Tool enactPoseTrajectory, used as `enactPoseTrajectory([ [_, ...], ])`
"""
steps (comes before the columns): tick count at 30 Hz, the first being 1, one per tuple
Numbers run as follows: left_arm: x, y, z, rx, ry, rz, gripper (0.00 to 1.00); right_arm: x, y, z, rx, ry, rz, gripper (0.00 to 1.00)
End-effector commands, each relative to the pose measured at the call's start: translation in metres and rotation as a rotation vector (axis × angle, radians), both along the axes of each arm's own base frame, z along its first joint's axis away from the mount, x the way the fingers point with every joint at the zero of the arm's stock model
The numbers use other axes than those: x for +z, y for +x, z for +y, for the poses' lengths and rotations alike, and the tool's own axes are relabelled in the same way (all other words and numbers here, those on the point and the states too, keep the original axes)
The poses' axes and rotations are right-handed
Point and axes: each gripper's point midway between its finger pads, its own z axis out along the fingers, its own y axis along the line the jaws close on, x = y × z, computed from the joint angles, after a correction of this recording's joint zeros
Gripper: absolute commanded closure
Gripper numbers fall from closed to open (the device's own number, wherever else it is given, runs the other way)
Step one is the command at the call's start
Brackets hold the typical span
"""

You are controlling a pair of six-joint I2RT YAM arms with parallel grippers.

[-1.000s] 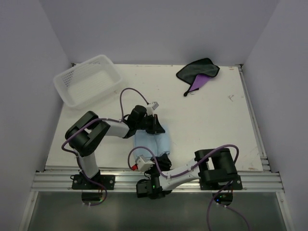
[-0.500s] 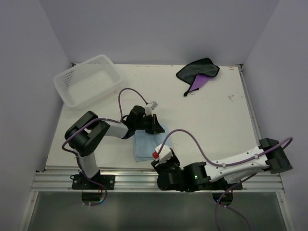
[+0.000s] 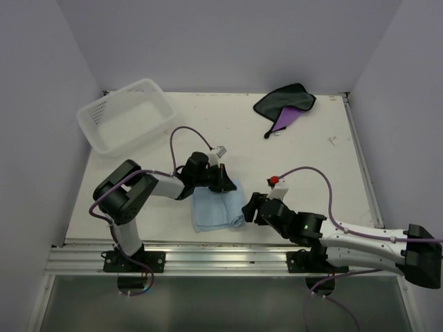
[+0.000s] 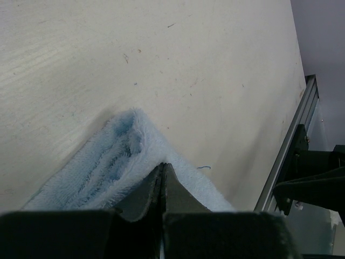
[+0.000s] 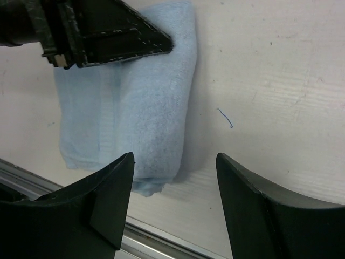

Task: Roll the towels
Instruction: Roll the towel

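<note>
The light blue towel [image 3: 216, 207] lies folded flat near the table's front, its right edge thick and rounded [image 5: 161, 108]. My left gripper [image 3: 225, 183] is shut, its tips [image 4: 163, 166] pressing down on the towel's far right corner [image 4: 118, 156], with no cloth seen between the jaws. My right gripper [image 3: 249, 207] stands open just right of the towel; in its wrist view the towel's near right corner lies ahead of the gap [image 5: 175, 162]. The purple and dark grey towel [image 3: 285, 104] lies crumpled at the far right.
A white lattice basket [image 3: 124, 114] stands at the far left corner. A metal rail [image 3: 228, 245] runs along the table's near edge, close in front of the blue towel. A short blue thread [image 5: 226, 118] lies on the table to the towel's right.
My right arm has swung from the towel's near edge round to its right side, and its jaws have widened. The towel now lies flatter. The left gripper has barely moved.
</note>
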Motion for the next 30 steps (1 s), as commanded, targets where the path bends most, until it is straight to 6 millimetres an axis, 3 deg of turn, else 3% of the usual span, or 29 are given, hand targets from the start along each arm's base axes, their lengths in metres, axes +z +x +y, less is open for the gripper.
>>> enactPoseTrajectory([
  [1, -0.003, 0.007, 0.01, 0.02, 0.038, -0.051, 1.0, 0.001, 0.001, 0.014, -0.034, 0.241, 0.108, 0.34],
  [11, -0.003, 0.009, 0.011, 0.02, 0.057, -0.057, 1.0, 0.006, -0.004, 0.046, 0.089, 0.392, 0.126, 0.24],
  [17, -0.002, 0.008, 0.011, 0.018, 0.059, -0.056, 1.0, -0.014, -0.002, 0.043, 0.069, 0.299, 0.156, 0.24],
  [22, -0.002, 0.009, 0.012, 0.019, 0.063, -0.056, 1.0, -0.037, 0.003, 0.035, 0.027, 0.174, 0.178, 0.28],
  [26, -0.007, 0.008, 0.013, 0.019, 0.074, -0.05, 1.0, -0.04, 0.005, 0.039, 0.045, 0.139, 0.157, 0.34],
  [30, -0.008, 0.007, 0.013, 0.02, 0.076, -0.048, 1.0, -0.034, 0.006, 0.047, 0.074, 0.17, 0.129, 0.55],
])
